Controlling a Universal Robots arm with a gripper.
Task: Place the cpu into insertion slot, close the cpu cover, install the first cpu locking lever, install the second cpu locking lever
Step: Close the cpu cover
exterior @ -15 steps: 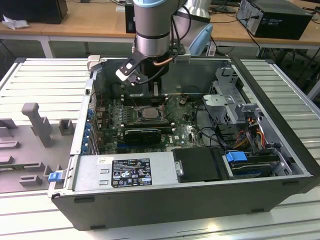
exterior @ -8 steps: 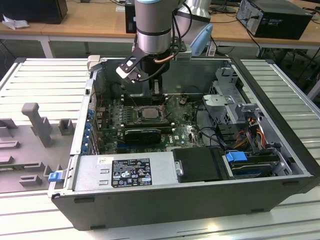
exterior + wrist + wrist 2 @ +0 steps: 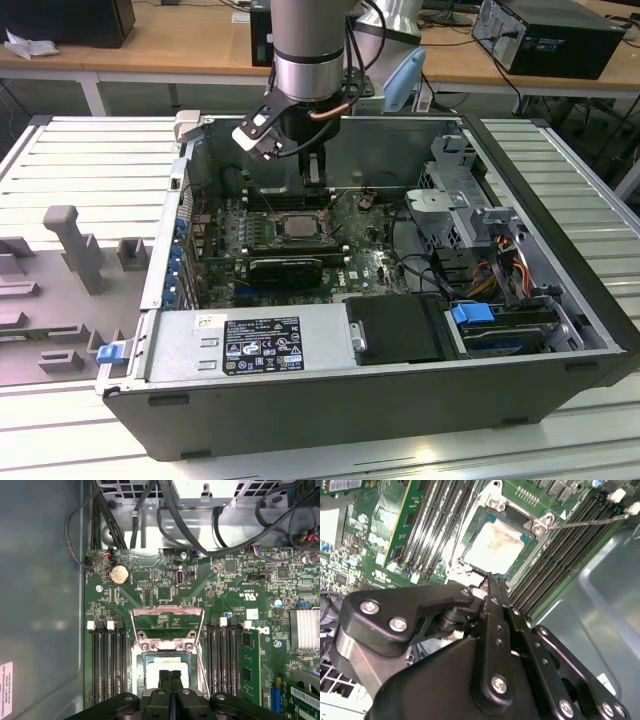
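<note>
Tool (image 3: 170, 673): we see its two black fingers pressed tight together with nothing between them, pointing down at the board. In the second wrist view the tips hang at the near edge of the chip, and we cannot tell whether they touch it.
Cpu (image 3: 495, 545): it lies flat in the insertion slot (image 3: 510, 523), silver top up, with a brownish smear across it.
Cpu cover (image 3: 167, 611): swung open on its hinge, off the chip; we see the green board through its window.
Memory slots (image 3: 107, 665): long black rows on both sides of the slot.
Lever (image 3: 585, 522): a thin metal rod sticking out past one corner of the slot, over the memory slots.
Arm (image 3: 305, 50): we see it reach down into the open computer case (image 3: 330, 400).
Table (image 3: 90, 150): slatted metal, carrying the case.
</note>
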